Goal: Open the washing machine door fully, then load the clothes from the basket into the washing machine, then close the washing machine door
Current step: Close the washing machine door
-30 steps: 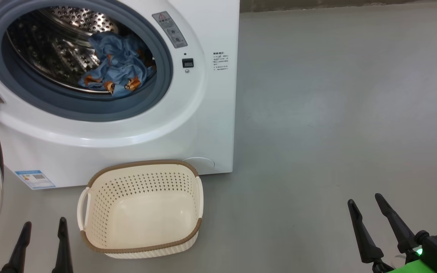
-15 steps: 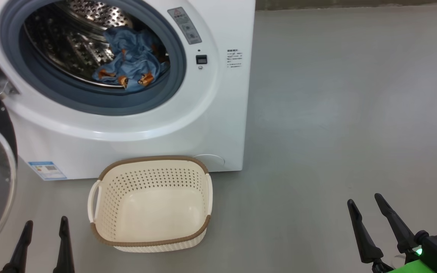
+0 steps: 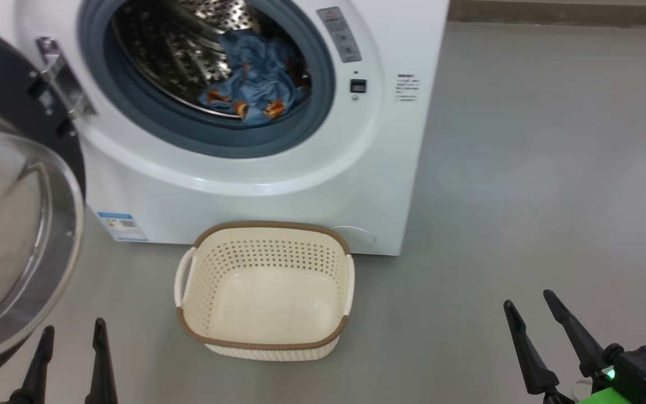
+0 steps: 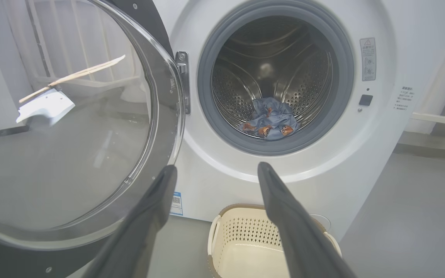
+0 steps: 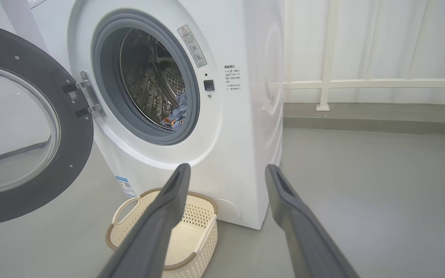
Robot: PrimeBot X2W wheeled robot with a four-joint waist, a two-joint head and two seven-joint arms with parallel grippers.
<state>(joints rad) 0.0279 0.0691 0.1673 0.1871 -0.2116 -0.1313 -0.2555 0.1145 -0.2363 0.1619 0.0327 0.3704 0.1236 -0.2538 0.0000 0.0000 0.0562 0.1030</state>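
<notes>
**Laundry station: one washer, one basket, one heap of clothes, two grippers**

1. One big white boxy front-loading washing machine [image 3: 278, 185] is serving as the reference for every entry. One steel perforated drum [image 3: 177, 56] and one grey gasket [image 3: 211, 143] are lying open to view. One blue-white label sticker [image 3: 123, 225] is sitting low on the machine's front, on the hinge side.
2. One round washing machine door [image 3: 14, 207], with a glossy black rim and a clear glass bowl, is hanging swung wide on the machine's hinge side.
3. One heap of light blue clothes [image 3: 255, 84] with orange-brown figures is lying inside the machine, at the drum's bottom. How many pieces it holds cannot be told.
4. One cream perforated plastic basket [image 3: 267, 255] with a brown rim is standing empty on the floor, just before the machine's front, below the opening.
5. Two grippers are hovering before the machine. The left gripper [image 3: 73, 325] is near the door and the right gripper [image 3: 527, 297] is past the machine's latch-side corner. Both are holding their fingers spread, gripping nothing.

The left wrist view is looking straight into the drum. The right wrist view is giving the machine's side panel and one white rail [image 5: 361, 83] behind it.
</notes>
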